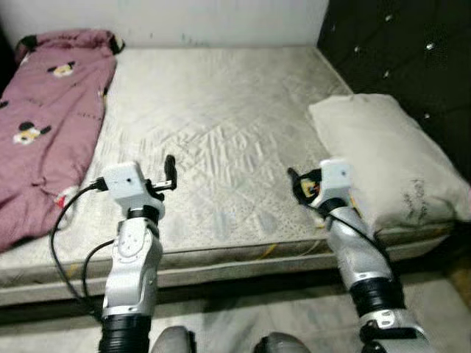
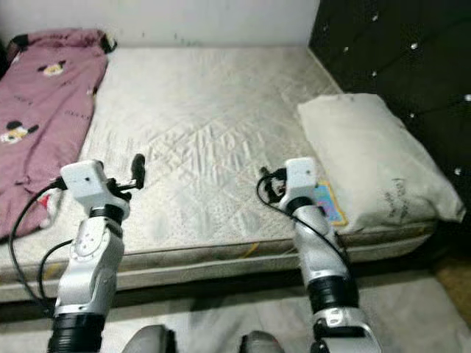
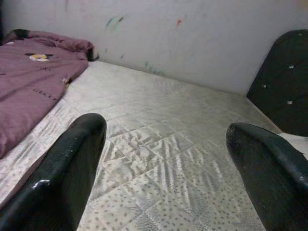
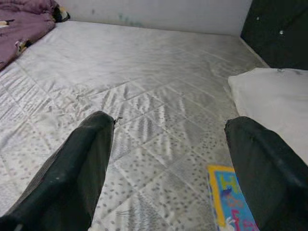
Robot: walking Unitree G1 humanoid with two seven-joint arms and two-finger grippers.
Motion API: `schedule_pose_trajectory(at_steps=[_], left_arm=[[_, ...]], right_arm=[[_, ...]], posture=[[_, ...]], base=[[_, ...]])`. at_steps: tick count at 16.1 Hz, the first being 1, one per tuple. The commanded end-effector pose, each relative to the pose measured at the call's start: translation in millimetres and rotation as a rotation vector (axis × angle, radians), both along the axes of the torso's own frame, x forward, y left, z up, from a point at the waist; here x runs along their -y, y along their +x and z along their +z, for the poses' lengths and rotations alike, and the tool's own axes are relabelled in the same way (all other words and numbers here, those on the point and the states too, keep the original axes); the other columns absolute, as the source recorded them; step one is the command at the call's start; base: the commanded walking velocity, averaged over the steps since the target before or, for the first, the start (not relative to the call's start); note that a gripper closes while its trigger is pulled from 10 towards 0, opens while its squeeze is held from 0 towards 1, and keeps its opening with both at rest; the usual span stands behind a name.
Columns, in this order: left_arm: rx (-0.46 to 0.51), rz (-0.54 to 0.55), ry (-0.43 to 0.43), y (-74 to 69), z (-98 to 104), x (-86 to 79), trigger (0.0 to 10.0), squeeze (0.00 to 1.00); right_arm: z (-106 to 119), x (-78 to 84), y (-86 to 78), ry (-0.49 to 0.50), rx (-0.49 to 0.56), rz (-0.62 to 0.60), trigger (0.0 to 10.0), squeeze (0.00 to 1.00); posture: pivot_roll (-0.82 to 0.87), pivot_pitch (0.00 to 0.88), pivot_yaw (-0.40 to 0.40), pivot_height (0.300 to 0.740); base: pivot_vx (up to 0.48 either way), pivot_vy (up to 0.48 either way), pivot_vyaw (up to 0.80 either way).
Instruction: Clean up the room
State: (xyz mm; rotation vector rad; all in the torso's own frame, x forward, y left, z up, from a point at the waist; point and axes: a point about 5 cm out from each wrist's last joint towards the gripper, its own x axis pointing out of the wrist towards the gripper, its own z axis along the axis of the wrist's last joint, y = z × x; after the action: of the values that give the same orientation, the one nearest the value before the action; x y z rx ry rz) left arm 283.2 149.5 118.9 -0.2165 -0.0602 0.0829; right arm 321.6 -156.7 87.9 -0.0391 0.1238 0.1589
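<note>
Head views: a quilted, stitched grey mattress (image 1: 221, 132) carries a crumpled pink blanket (image 1: 44, 125) with cartoon prints on my left and a soft cream pillow (image 1: 390, 158) on my right, against a dark tufted headboard (image 1: 412, 51).

Left wrist view: my left gripper (image 3: 166, 163) is spread wide, empty, above the mattress.

Right wrist view: my right gripper (image 4: 168, 168) is spread, empty, above a flat colourful book (image 4: 231, 197) just beside the pillow.
</note>
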Motion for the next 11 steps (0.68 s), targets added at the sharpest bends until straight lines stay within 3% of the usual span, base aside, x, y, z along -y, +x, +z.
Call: schedule_pose_trajectory(at_steps=[1,5,11], left_arm=[[-0.001,0.022,0.0,-0.5,-0.5,-1.8,10.0,0.0],[-0.001,0.022,0.0,-0.3,0.0,-1.8,10.0,0.0],[0.039,-0.049,-0.019,-2.0,5.1,2.6,10.0,0.0]], right_arm=[[3.9,-13.3,0.7,0.003,0.019,0.042,10.0,0.0],[2.8,-13.7,-0.3,0.006,0.014,0.041,10.0,0.0],[3.7,-12.9,1.5,0.008,0.017,0.031,10.0,0.0]], posture=[[-0.02,0.014,-0.035,0.74],[-0.02,0.02,-0.036,0.74],[-0.02,0.025,-0.031,0.74]], base=[[0.0,0.48,0.0],[0.0,0.48,0.0],[0.041,0.0,0.0]])
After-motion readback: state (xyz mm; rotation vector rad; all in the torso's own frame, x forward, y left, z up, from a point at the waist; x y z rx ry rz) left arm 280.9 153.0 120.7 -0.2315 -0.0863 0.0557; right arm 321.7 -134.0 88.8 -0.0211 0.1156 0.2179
